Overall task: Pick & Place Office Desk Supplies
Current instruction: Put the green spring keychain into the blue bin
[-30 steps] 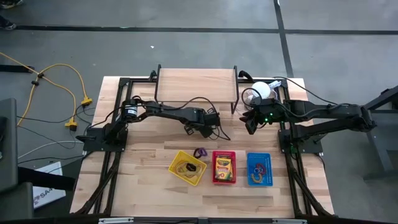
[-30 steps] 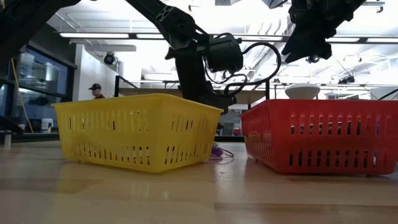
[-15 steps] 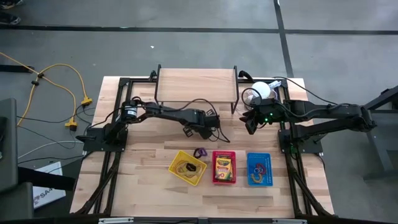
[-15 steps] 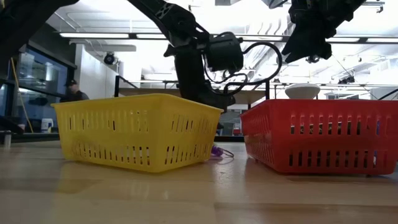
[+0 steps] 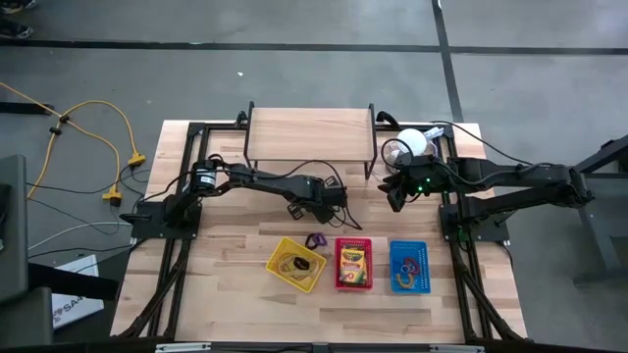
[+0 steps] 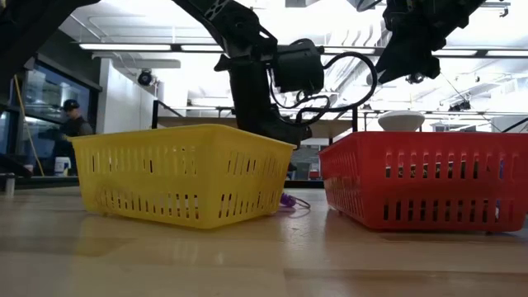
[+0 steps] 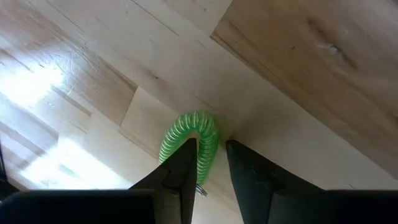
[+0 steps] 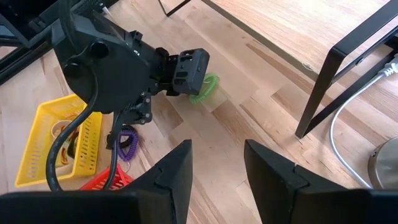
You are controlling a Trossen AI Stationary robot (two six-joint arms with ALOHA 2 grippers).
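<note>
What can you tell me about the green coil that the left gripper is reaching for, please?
The green coil is a small spiral cord, plastic-looking and ribbed, bent into an arch. It lies on the pale wooden table, apart from the baskets. The left gripper straddles one end, fingers either side and open; whether they touch it is unclear. The right wrist view shows it just beyond that gripper.

Counts on the bench [image 5: 226, 284]

Three baskets stand in a row toward 6 o'clock: one yellow basket [image 5: 295, 265], one red basket [image 5: 353, 264], one blue basket [image 5: 409, 267]. One crayon box [image 5: 352, 263] lies in the red one. Two coiled loops lie loose: one purple coil [image 5: 315, 239] at the yellow basket's 1 o'clock, one green coil [image 7: 189, 140]. Two arms, one raised shelf [image 5: 309, 132], one white dome [image 5: 416, 142].
</note>
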